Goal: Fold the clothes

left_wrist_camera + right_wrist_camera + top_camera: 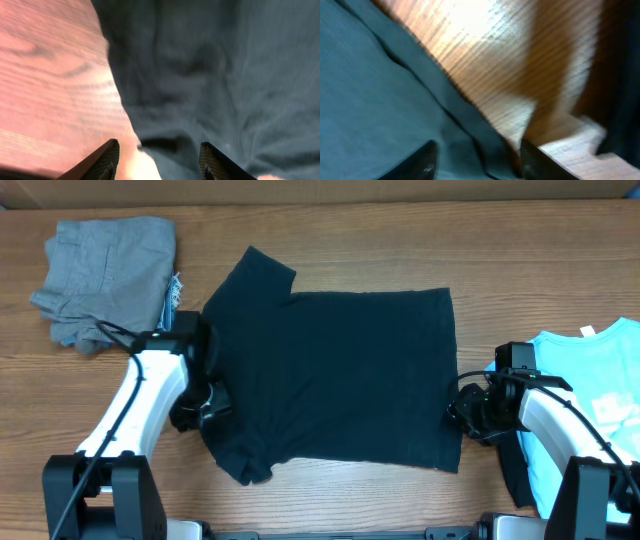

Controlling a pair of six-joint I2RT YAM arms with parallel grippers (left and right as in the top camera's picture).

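A black short-sleeved T-shirt lies spread flat on the wooden table, collar to the left, hem to the right. My left gripper is open low over the shirt's near-left sleeve edge; in the left wrist view its fingers straddle the dark cloth's edge. My right gripper is open at the shirt's right hem; in the right wrist view its fingers straddle the hem. No logo shows.
A pile of grey folded garments lies at the back left. A light blue white-printed T-shirt lies at the right edge, partly under the right arm. Bare wooden table lies behind the black shirt.
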